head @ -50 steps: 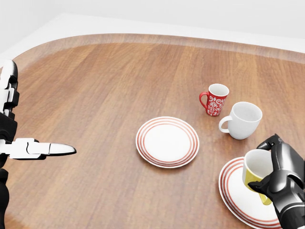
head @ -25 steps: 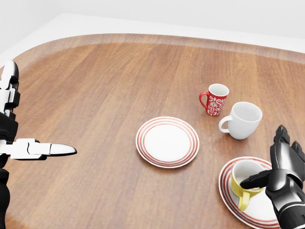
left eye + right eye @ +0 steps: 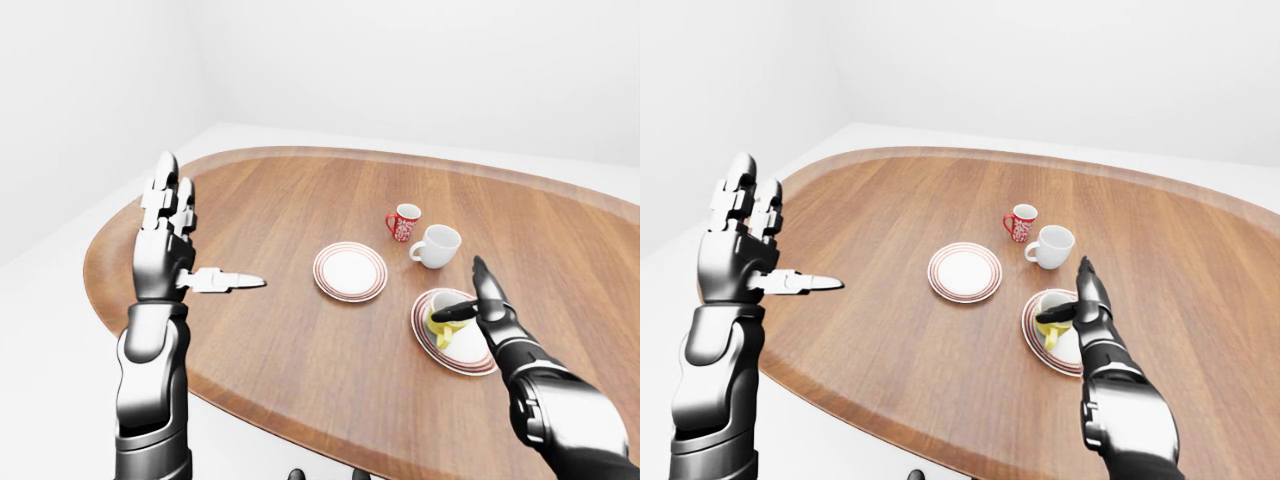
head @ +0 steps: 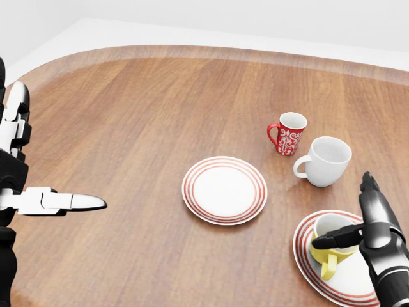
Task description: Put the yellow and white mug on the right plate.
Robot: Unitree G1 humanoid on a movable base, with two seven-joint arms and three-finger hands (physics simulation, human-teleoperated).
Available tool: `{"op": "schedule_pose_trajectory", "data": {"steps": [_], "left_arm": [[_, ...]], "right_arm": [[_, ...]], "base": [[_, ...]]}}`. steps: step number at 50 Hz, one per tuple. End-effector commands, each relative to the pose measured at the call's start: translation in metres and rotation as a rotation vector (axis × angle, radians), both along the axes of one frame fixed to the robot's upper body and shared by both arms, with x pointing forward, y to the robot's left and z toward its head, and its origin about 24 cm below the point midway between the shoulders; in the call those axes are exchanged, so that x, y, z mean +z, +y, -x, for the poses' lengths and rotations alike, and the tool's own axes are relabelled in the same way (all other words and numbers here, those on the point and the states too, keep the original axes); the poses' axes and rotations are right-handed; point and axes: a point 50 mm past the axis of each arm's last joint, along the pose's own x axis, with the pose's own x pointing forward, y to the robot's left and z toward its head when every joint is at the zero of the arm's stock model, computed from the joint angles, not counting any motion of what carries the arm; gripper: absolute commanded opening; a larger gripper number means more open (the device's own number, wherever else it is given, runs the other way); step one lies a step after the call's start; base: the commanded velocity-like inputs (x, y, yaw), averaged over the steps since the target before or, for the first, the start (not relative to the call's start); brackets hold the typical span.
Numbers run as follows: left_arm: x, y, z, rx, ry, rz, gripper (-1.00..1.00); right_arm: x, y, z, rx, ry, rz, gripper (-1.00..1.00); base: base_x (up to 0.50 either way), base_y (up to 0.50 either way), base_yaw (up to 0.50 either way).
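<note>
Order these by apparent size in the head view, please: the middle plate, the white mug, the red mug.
1. middle plate, clearly the largest.
2. white mug.
3. red mug, the smallest; it stands slightly farther up the view, so some difference may be distance.

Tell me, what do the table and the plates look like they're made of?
The table looks like wood with a satin varnish: brown grain streaks and a soft sheen, though it is a simulator's render. The two plates, middle and right, look like glazed ceramic: smooth white with thin red rings at the rim.
</note>
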Motion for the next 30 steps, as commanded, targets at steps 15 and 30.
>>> {"op": "schedule_pose_trajectory", "data": {"steps": [15, 30], "left_arm": [[0.003, -0.001, 0.002, -0.006, -0.015, -0.004, 1.00], [0.031, -0.003, 0.021, -0.022, -0.155, -0.010, 1.00]], "right_arm": [[0.098, 0.008, -0.044, 0.240, -0.391, -0.330, 1.00], [0.173, 0.037, -0.004, 0.434, -0.718, -0.252, 1.00]], "base": [[0.00, 0.00, 0.00], [0.00, 0.00, 0.00]]}}
